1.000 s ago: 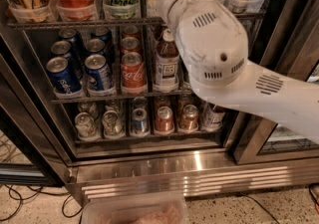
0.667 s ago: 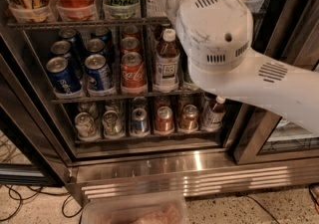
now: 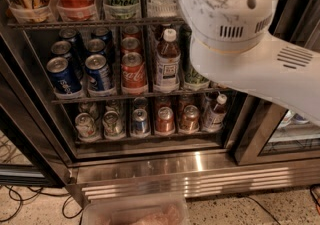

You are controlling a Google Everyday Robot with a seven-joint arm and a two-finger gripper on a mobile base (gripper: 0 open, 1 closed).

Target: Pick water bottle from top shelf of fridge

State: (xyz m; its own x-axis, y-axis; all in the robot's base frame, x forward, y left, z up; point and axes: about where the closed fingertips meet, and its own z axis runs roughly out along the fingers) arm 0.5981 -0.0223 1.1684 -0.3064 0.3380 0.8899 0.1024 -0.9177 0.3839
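Jaws cannot be told open or closed: the gripper is hidden behind the white arm (image 3: 227, 19), raised before the fridge's (image 3: 190, 179) top shelf (image 3: 75, 22).

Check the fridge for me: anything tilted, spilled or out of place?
The white-capped bottle at the right end of the bottom rack stands upright, like the cans beside it. No spill shows. The gripper is out of view, hidden past the arm at the top shelf.
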